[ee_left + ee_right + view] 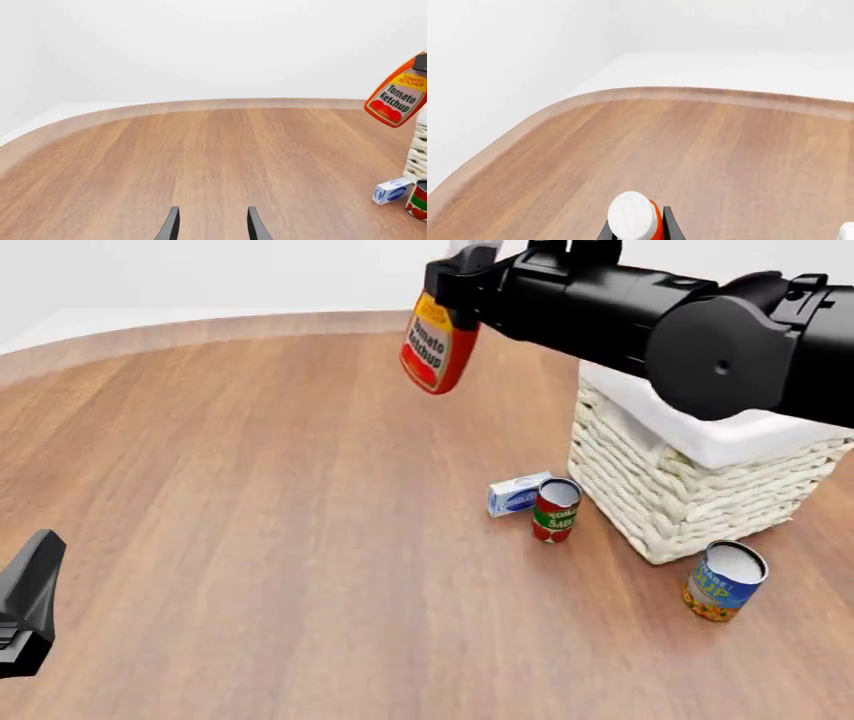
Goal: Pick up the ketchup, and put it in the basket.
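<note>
The red ketchup bottle hangs tilted high above the table, left of the basket, with my right gripper shut on its upper part. In the left wrist view the ketchup shows in the air beside the basket's woven wall. The right wrist view looks down on the ketchup's white cap between my right gripper's black fingers. My left gripper stands open and empty low over the wood; its body sits at the near left edge in the front view.
A red-and-green tomato sauce can and a small blue-and-white box stand just left of the basket. A blue-and-yellow can stands in front of the basket. The table's rounded far edge curves behind.
</note>
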